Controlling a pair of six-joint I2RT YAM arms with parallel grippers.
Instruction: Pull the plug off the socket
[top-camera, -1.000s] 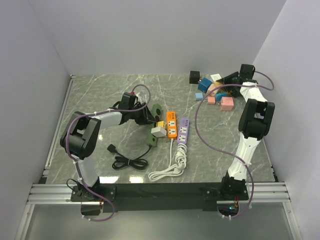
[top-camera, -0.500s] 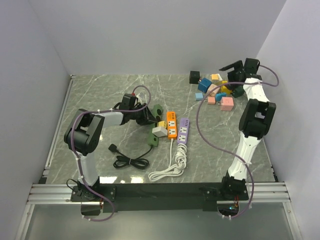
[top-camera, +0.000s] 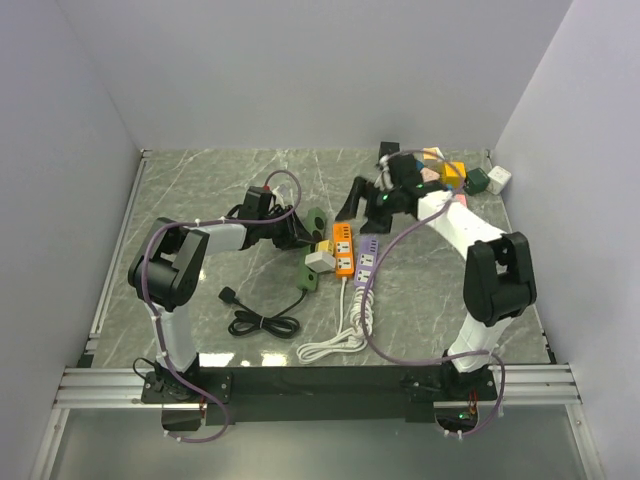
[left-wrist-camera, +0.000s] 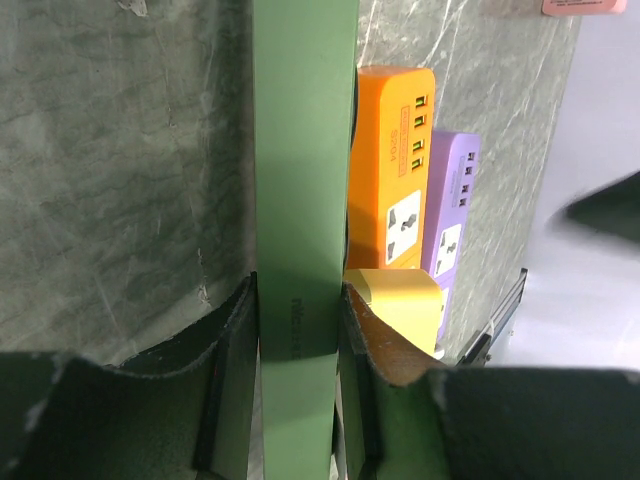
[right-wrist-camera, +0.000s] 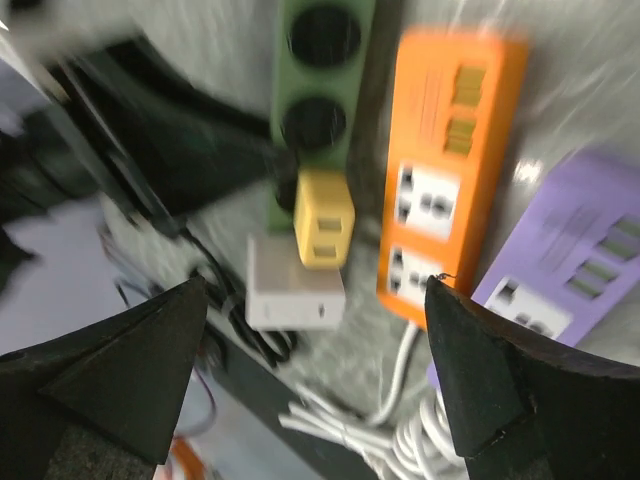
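- Left gripper: its jaws are pinched on the long dark-green plastic power strip, one finger against each long side. This pins the strip to the grey marble tabletop.
- Just beside those jaws, on the side towards the other strips, a small yellow cube-shaped plug sits in the green strip. It has not been pulled.
- Right gripper: its jaws are spread wide with nothing between them. It is moving above the other strips and touches nothing.
- Off to one side of that open gap are the yellow plug and a white boxy plug next to it. Both appear seated on the green strip. The pictures do not show which one is meant.
- Further out lie an orange plastic power strip and a purple plastic power strip. Both are beside the green one, and a coiled white cable trails from them.
- Progress, as judged: the socket is braced and the pulling hand is still moving towards the plugs. Descending, gripping the plug and pulling it out all remain.
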